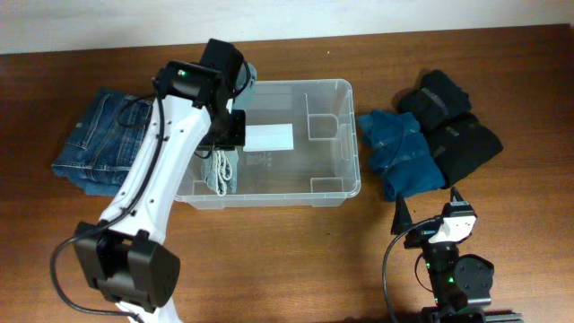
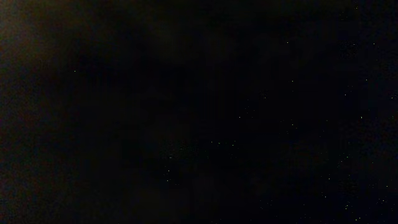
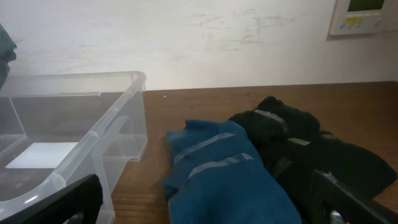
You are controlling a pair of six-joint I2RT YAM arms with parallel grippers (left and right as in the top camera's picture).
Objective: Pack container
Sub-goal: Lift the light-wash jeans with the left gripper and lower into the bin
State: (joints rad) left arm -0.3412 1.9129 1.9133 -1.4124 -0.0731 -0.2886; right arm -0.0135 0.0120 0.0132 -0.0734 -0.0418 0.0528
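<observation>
Placement of pale cloth (image 1: 221, 170) in container (image 1: 346, 135) apparently in hand, left gripper (image 1: 226, 148) unreadable, right gripper (image 1: 429, 209) parked wide; next: release, fetch jeans (image 1: 94, 144).

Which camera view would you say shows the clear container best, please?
The overhead view: nearly all of the container appears, rim and label included, though the left arm covers its left end. The right wrist view catches only one end; the left wrist view is black.
</observation>
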